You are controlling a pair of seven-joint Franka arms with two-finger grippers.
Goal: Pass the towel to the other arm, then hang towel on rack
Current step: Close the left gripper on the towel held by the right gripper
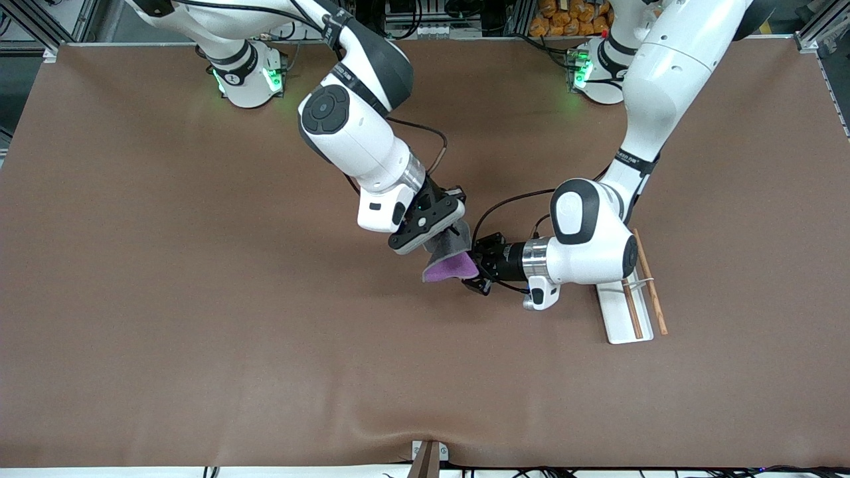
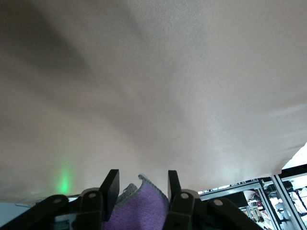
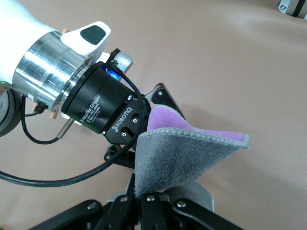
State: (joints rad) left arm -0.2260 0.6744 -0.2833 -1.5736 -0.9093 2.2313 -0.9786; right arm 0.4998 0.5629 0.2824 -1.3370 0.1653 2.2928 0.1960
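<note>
Right gripper (image 1: 446, 244), your pincer just above the frame's centre in the front view, is clamped on the small soft cloth towel (image 1: 451, 264), dark grey on one face and purple on the other, which hangs from it above the brown table (image 1: 166, 299). Your left gripper (image 1: 475, 269) reaches in level from the frame's right, its two fingers (image 2: 110, 189) straddling the towel's free end, part-way closed with gaps you can see. Look right of centre: the white-based rack (image 1: 631, 299) with two brown wooden rods sits partly under the left arm's wrist.
</note>
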